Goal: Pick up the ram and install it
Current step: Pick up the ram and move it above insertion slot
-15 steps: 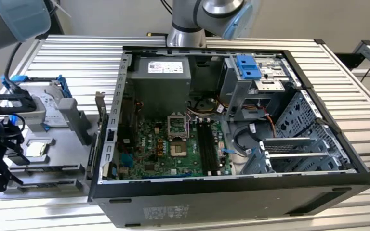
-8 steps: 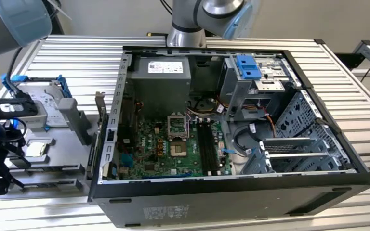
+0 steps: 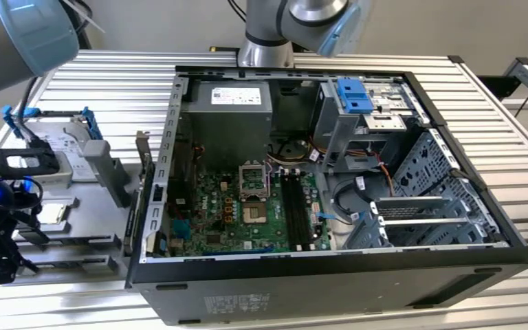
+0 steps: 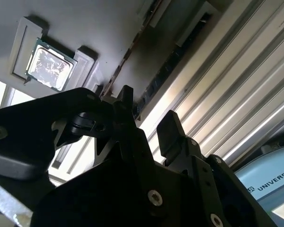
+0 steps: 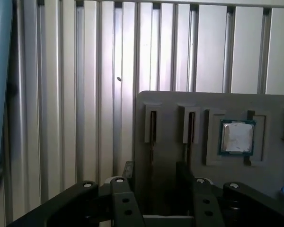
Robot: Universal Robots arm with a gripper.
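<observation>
My gripper (image 5: pixel 155 175) hangs open over a grey parts tray (image 5: pixel 170 101), its black fingers (image 5: pixel 128 172) apart with nothing between them. Two narrow slots in the tray lie just beyond the fingertips. A thin brownish edge, which looks like the ram (image 5: pixel 152 126) standing on its side, shows in one slot. In the second wrist view the gripper (image 4: pixel 149 118) is also open, and a long dark strip with small chips (image 4: pixel 165 66) runs past the fingertips. In the exterior view the gripper (image 3: pixel 7 227) sits at the left, over the tray (image 3: pixel 90 220).
A square silver processor chip (image 5: pixel 236 137) lies in a tray pocket beside the slots. An open computer case (image 3: pixel 337 179) stands at the exterior view's right, with long black memory slots (image 3: pixel 293 199) on its motherboard. A hard drive in a blue bracket (image 3: pixel 58 137) sits behind the tray.
</observation>
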